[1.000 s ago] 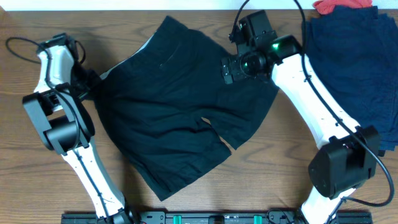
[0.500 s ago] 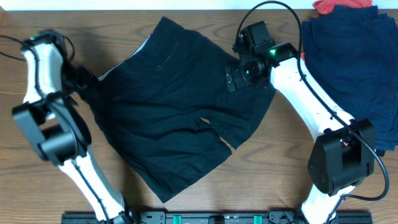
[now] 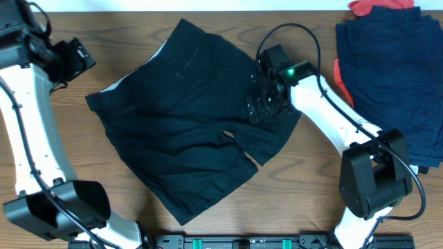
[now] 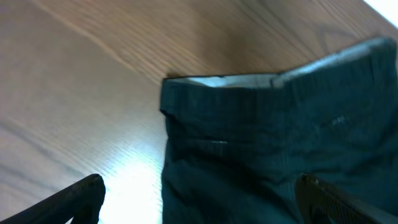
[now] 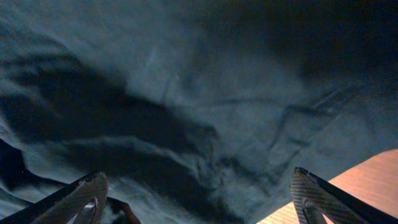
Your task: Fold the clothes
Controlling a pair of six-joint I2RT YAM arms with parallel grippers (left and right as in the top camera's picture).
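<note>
The black fabric shorts with a grey-white inner waistband [image 3: 187, 117] lie spread on the brown wooden table [image 3: 297, 187]. My right gripper [image 5: 199, 186] is splayed wide over one leg, and my left gripper [image 4: 199, 186] is wide and empty near the waistband. I worry a shallow pinch slips and bunches the cloth.

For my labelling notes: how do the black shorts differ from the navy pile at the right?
The black shorts are one piece, spread flat mid-table; the navy pile is several garments stacked at the right edge. The shorts are black, the pile dark blue. Both lie on the wooden table.
</note>
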